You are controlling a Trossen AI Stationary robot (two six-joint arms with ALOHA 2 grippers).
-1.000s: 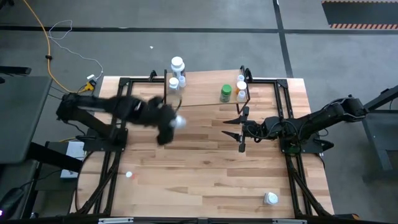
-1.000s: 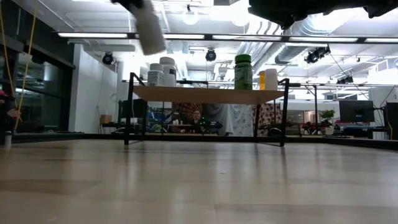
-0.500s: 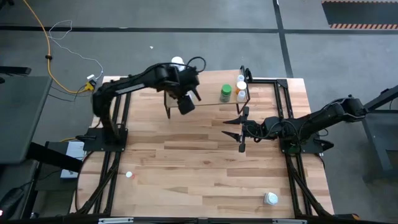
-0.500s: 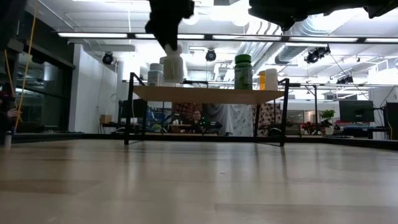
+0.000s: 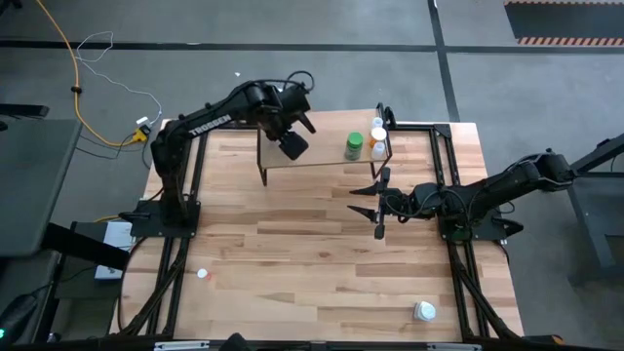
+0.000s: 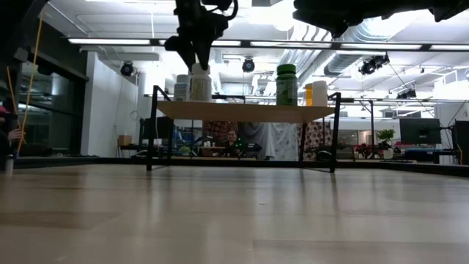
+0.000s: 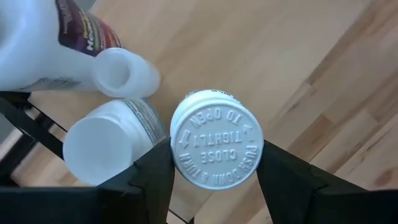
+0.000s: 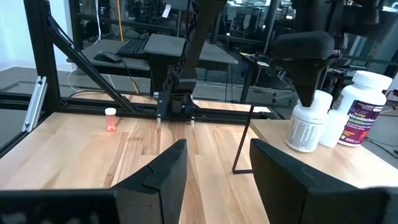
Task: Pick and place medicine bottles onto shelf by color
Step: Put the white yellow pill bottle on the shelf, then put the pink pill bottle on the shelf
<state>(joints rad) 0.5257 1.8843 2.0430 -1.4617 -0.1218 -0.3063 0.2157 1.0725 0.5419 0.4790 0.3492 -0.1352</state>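
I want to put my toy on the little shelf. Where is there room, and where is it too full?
The middle of the shelf is bare, between the white bottles at its left end and the green bottle at its right end. The left end is crowded: the left gripper holds a white bottle there.

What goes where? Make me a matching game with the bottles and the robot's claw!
Things:
1. green bottle
2. white bottle with a lettered cap
3. tiny red-topped bottle
4. right gripper

Places or states:
A. between the left gripper fingers
B. open, holding nothing
C. standing on the shelf
D. alone on the table, on the left arm's side

Pairs: 1-C, 2-A, 3-D, 4-B
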